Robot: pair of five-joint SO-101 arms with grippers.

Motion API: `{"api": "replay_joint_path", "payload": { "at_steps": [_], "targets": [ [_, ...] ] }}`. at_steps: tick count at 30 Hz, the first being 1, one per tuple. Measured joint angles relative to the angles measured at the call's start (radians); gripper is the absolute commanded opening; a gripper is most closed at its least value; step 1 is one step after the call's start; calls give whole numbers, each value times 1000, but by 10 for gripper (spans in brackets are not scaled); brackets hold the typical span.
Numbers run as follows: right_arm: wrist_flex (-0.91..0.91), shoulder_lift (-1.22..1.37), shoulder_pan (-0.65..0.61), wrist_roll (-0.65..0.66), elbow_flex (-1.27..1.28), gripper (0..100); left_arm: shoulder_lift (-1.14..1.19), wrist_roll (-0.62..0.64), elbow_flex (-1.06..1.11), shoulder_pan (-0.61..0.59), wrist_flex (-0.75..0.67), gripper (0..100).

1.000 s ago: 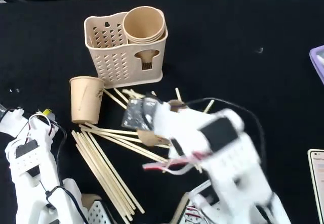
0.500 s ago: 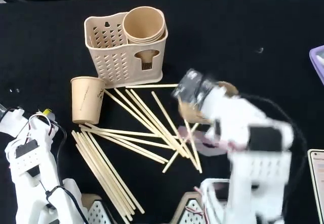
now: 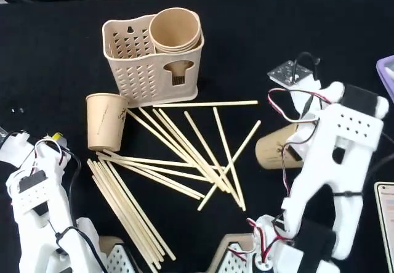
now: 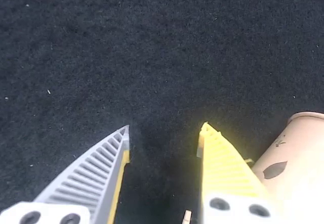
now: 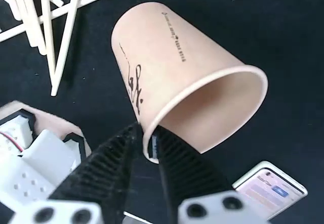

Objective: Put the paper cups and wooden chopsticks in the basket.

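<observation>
Though a stack of paper cups (image 3: 175,29) already sits in the basket (image 3: 132,69), much remains; the right gripper (image 5: 147,142) pinches the rim of a loose cup (image 5: 187,82), well apart from the basket; another cup (image 3: 104,122) and all the chopsticks (image 3: 184,146) lie outside; the left gripper (image 4: 163,138) gapes empty.

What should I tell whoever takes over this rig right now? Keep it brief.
Right gripper: shut on the rim of a paper cup, tipped sideways right of the chopsticks.
Left gripper: open, empty, over the table beside the second loose cup.
Done: stacked cups sit in the basket.
Left: both loose cups and all the chopsticks, scattered in front of the basket.
</observation>
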Motion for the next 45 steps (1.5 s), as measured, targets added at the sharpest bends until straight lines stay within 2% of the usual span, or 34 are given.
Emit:
{"api": "replay_joint_path", "payload": {
  "at_steps": [5,10,12,14,17,26,32,34,40,45],
  "targets": [
    [-15,6,-104,-71,83,23,0,0,0,0,0,223],
    [-98,-9,-219,-157,178,167,0,0,0,0,0,223],
    [-112,-46,-259,-190,210,191,0,0,0,0,0,223],
    [-118,-86,-304,-206,230,161,0,0,0,0,0,223],
    [-117,-150,-345,-215,247,3,0,0,0,0,0,223],
    [-98,-425,-367,-218,178,10,0,0,0,0,0,223],
    [-23,-497,-439,-218,84,13,0,0,0,0,0,223],
    [2,-497,-460,-218,84,41,0,0,0,0,0,223],
    [5,-497,-534,-218,270,273,0,0,0,0,0,223],
    [-75,-497,-577,-218,436,240,0,0,0,0,0,223]
  ]
}}
